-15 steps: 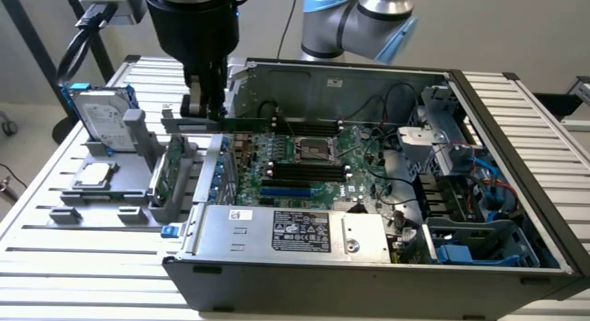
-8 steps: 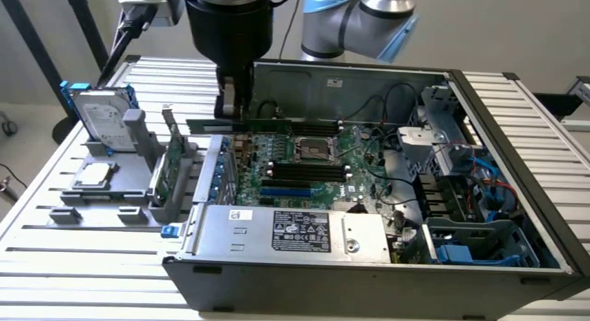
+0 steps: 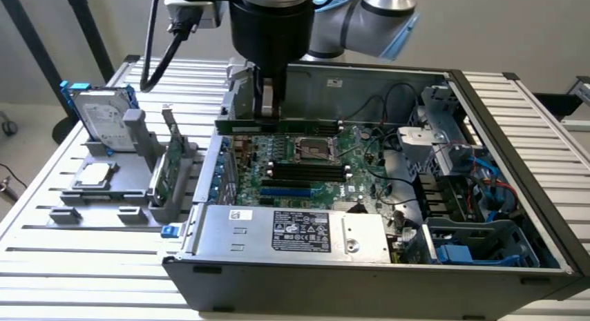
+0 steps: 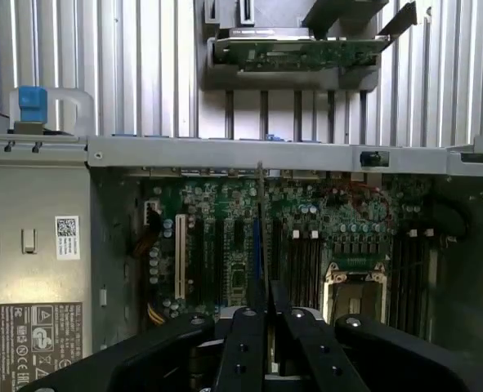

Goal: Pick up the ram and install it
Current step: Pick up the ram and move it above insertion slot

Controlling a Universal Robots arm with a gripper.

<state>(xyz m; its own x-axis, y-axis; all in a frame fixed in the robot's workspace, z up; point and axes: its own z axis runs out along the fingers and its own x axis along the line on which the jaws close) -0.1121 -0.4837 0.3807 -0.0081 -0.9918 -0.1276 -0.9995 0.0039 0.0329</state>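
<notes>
My gripper is shut on the ram, a long thin green stick held level over the far edge of the motherboard inside the open computer case. The black slots lie nearer the camera than the ram, past the CPU socket. In the wrist view the ram shows edge-on as a thin line between the fingers of my gripper. It hangs above the motherboard, beside the dark slots.
Left of the case in the exterior view a grey holder carries a silver hard drive with blue rails and a green expansion card. The card also shows in the wrist view. The power supply, drive cage and cables crowd the case.
</notes>
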